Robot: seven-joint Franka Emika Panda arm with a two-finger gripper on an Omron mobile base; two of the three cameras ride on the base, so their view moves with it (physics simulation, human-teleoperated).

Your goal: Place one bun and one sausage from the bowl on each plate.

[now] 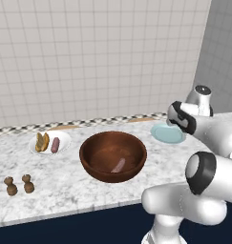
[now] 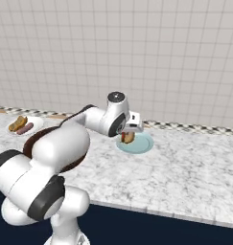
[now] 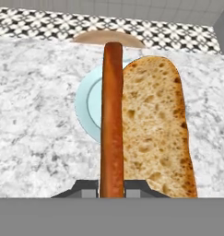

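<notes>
My gripper (image 2: 129,132) hangs just over the pale teal plate (image 2: 137,145), shut on a long split bun (image 3: 155,124). One half shows its pale crumb face. A sausage shows as a narrow red-brown strip between the fingertips (image 3: 88,189). In the hand view the teal plate (image 3: 87,108) lies below the bun. The dark wooden bowl (image 1: 112,155) stands mid-counter with one pinkish sausage (image 1: 118,166) inside. On the white plate (image 1: 62,138) at the left lie a bun (image 1: 41,142) and a sausage (image 1: 55,145). My arm partly hides the teal plate (image 1: 166,134).
Two small brown shakers (image 1: 19,185) stand near the counter's front left edge. A tiled wall with a patterned strip (image 3: 49,23) runs right behind the teal plate. Bare marble counter (image 2: 185,172) stretches to the right.
</notes>
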